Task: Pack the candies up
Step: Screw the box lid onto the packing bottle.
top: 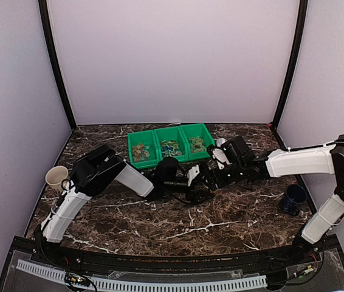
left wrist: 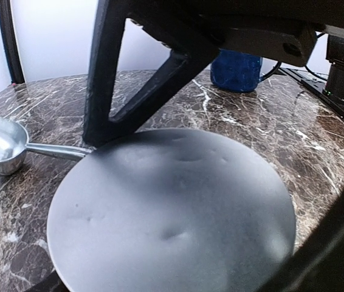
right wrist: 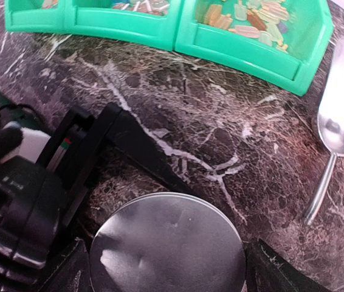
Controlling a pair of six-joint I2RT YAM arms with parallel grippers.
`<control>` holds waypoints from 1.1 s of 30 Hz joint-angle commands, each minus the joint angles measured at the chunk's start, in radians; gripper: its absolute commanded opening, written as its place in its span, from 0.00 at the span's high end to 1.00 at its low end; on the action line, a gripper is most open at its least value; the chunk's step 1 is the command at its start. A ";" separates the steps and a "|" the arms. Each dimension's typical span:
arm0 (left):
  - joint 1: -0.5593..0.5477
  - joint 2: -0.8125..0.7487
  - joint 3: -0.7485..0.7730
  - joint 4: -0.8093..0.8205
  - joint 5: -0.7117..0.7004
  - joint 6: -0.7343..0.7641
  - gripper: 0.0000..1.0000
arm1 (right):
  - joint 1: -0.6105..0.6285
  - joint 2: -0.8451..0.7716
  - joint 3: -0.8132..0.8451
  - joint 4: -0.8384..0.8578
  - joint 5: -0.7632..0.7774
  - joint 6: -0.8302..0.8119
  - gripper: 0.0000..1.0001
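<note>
**While the tin (right wrist: 169, 243) is shut: candies (right wrist: 251, 15) wait in the bin (right wrist: 245, 56)**

- Candies: small wrapped pieces in mixed colours, lying in all three bin compartments. None show outside it.
- Tin: round, metal, lid (left wrist: 172, 213) on. It stands just in front of the bin, apart from it.
- Right gripper (right wrist: 167, 264): open, fingers apart at the tin's lid. Not clamped on it.
- Left gripper (top: 183, 184): also at the tin, on the side toward the bin's left end. Its fingers are apart.
- Scoop (right wrist: 342, 115): metal, bowl apparently empty. It lies off the bin's right front corner, touched by neither gripper.
- Step in hand, as judged: opening the tin.
- Next move calls for one gripper to steady the tin while the other lifts the lid off. A reach for the scoop follows, to carry candies over from the bin.
</note>
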State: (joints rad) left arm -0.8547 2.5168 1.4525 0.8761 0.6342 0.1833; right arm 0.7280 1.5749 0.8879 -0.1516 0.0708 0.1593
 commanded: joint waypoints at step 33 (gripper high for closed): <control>0.035 0.117 0.069 -0.647 0.477 0.457 0.14 | -0.047 -0.190 0.049 -0.389 -0.429 -0.850 0.03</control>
State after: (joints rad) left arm -0.8185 2.5225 1.5547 0.5919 1.0172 0.4320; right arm 0.6922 1.3525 0.8875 -0.4934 -0.2039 -0.5076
